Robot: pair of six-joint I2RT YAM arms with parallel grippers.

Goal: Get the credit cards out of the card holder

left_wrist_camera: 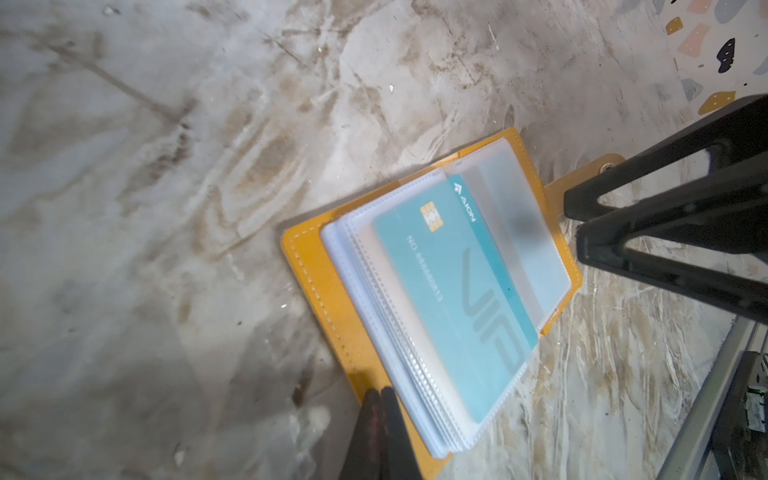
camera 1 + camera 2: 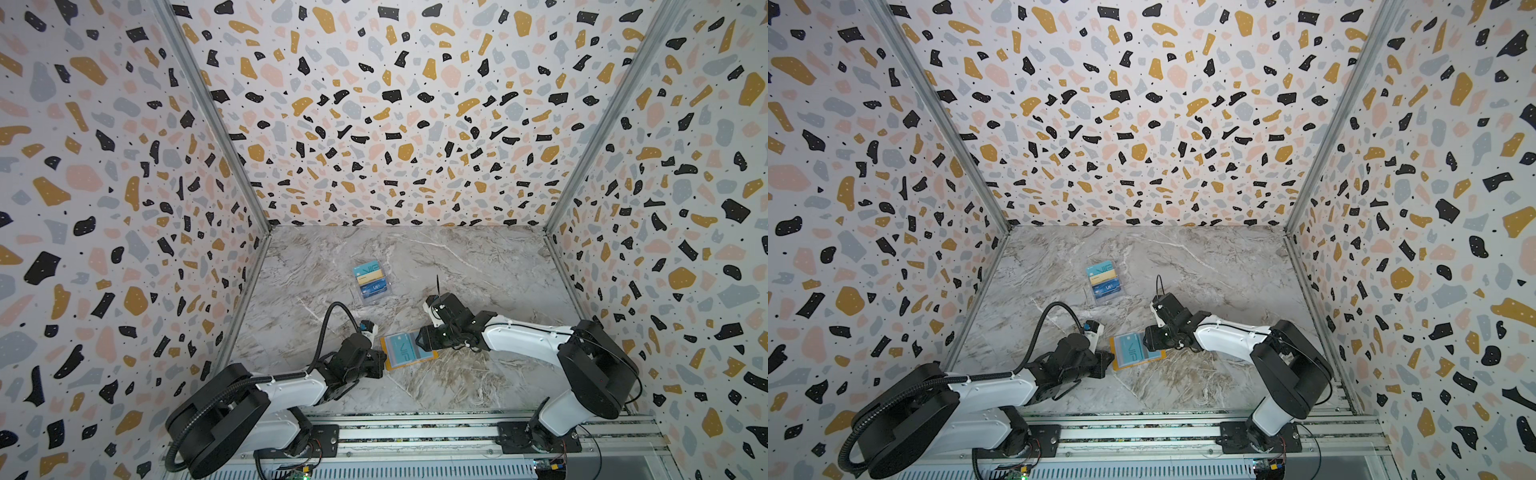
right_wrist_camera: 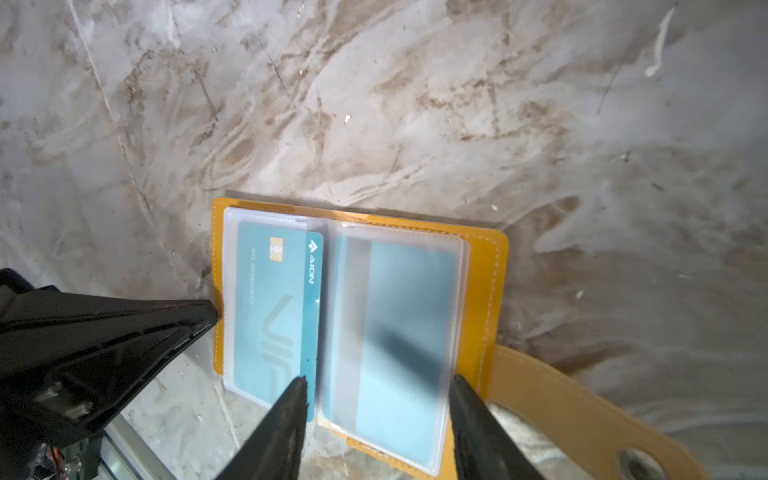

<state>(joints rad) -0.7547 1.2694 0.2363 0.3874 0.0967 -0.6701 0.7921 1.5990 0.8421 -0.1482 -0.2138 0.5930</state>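
My left pincer (image 1: 379, 399) closed, presses card holder (image 1: 320, 299) edge so it cannot slide; right pincer (image 3: 380, 386) open over sleeves (image 3: 399, 316) to grab teal card (image 3: 266, 316)

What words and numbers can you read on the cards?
"VIP": teal card in the card holder.
"AION": same card, beside its logo.
"NO. 8888": under its chip; later digits too blurred.
"VIP": upper card and blue card in the clear box; their small print is too small.
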